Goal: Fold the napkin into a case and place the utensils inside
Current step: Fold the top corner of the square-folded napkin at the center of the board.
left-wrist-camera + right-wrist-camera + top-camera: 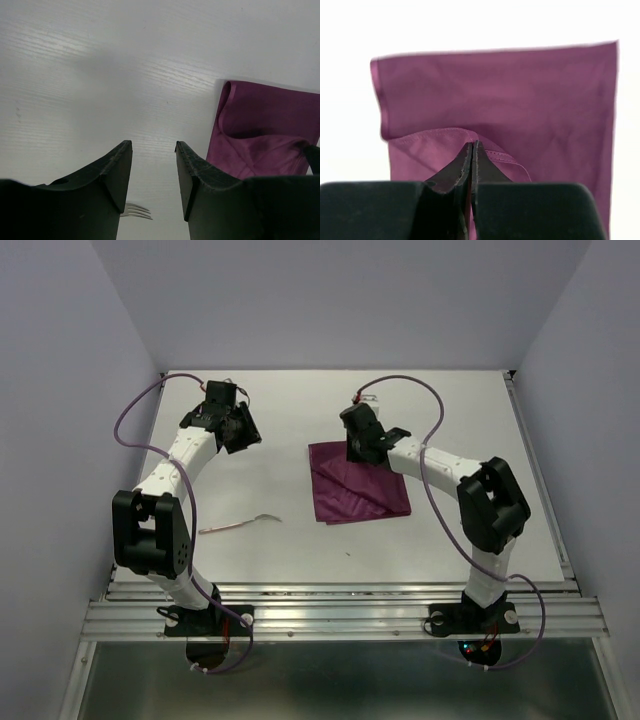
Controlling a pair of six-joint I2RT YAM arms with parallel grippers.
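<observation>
Folding step here. The right jaws are pinched together on a top layer of the napkin (520,95), which lies partly folded on the tabletop (300,400), right of centre. The left jaws stand apart and empty, hovering off to the left. One fork (240,523) lies toward the near left. My guess for the next move is pulling that layer across to narrow the cloth into a case. No brands or writing I can read.
</observation>
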